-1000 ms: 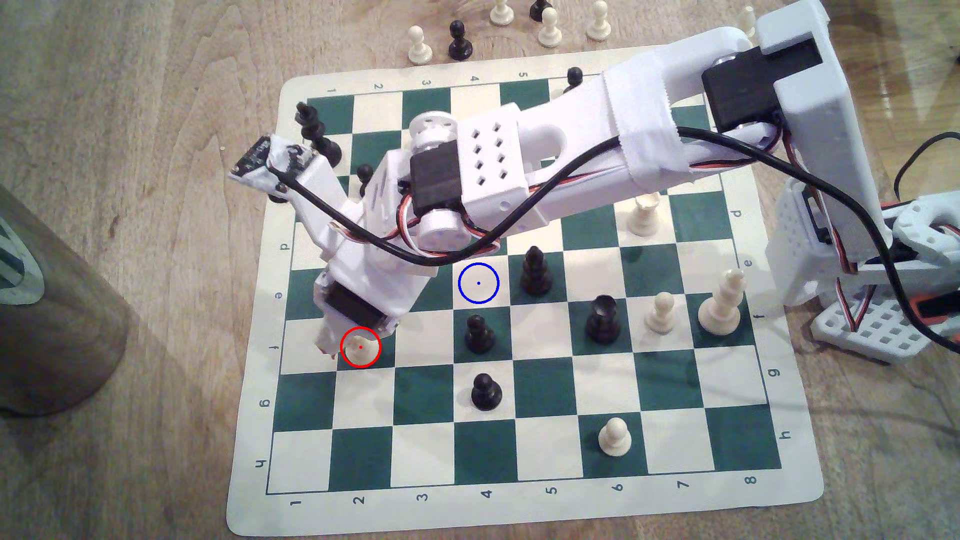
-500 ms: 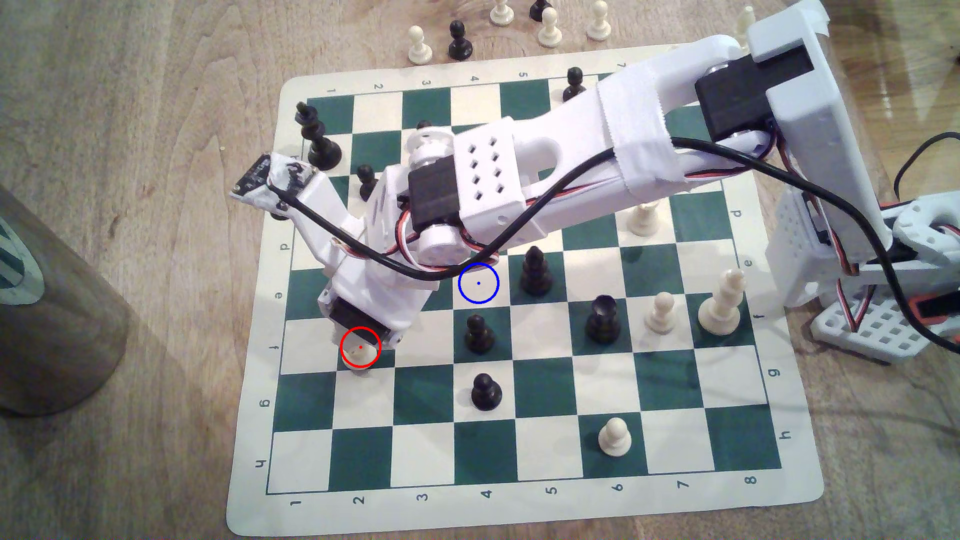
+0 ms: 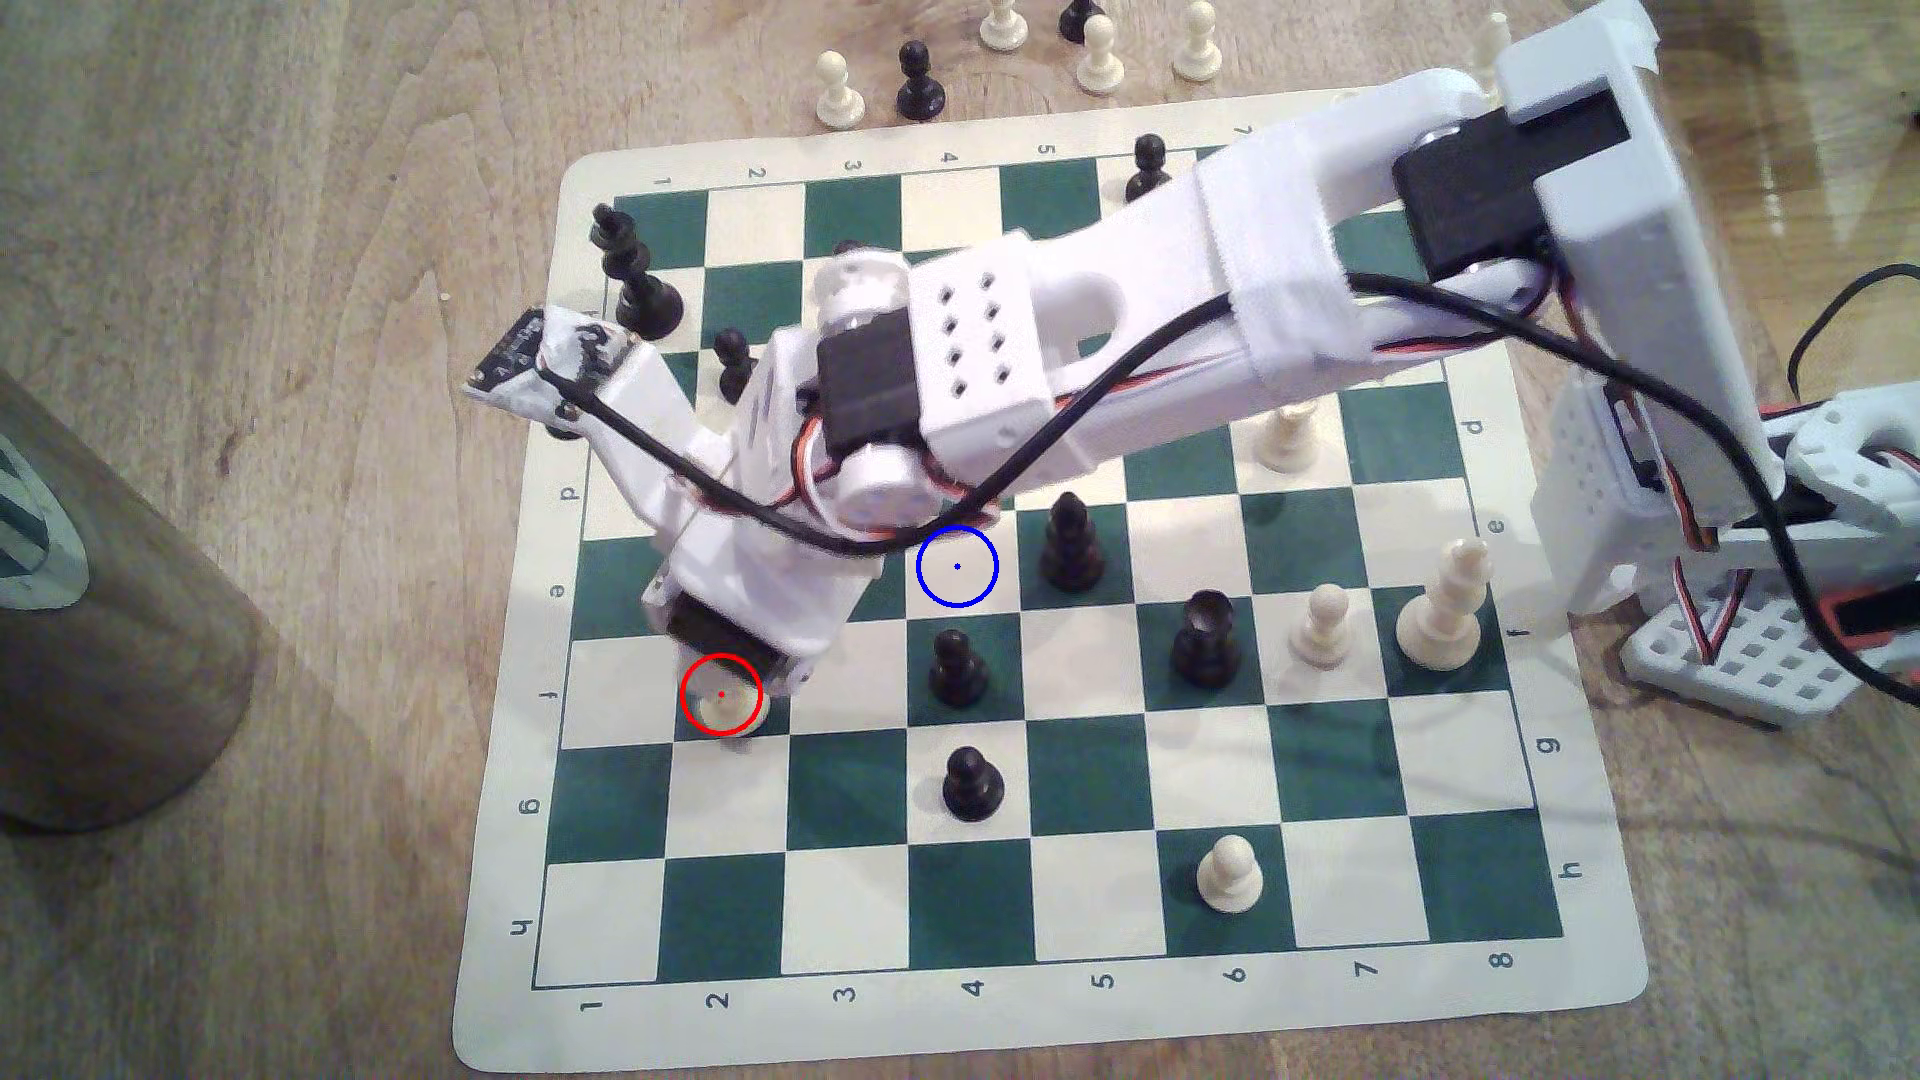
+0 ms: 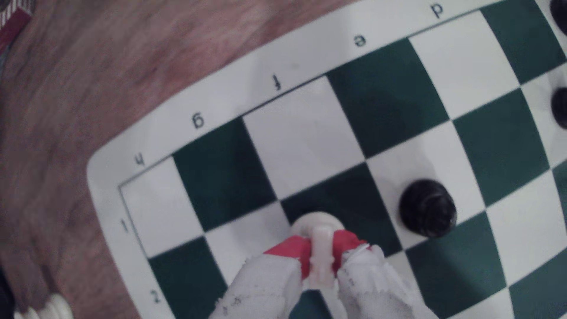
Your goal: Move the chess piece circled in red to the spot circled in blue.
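The chess piece circled in red [image 3: 732, 711] is a small cream piece on the green square in row f, column 2. In the exterior view my wrist covers its head and only its round base shows. In the wrist view my gripper [image 4: 320, 254] is shut on the piece [image 4: 319, 222], with the red-tipped fingers [image 4: 291, 250] pressed on both sides of its upper part. Whether the base still touches the board I cannot tell. The spot circled in blue [image 3: 957, 566] is a bare cream square, two columns toward the exterior view's right and one row up from the piece. The arm's black cable hangs just over its upper edge.
Black pawns [image 3: 957, 670] [image 3: 971, 784] stand below the blue ring and a tall black piece [image 3: 1070, 545] stands right beside it. In the wrist view a black piece [image 4: 428, 208] stands one square from the gripper. A brown cylinder [image 3: 104, 644] stands off the board at the exterior view's left.
The wrist has shifted slightly toward the exterior view's bottom and settled over the cream piece, whose head was visible a second ago and is now covered.
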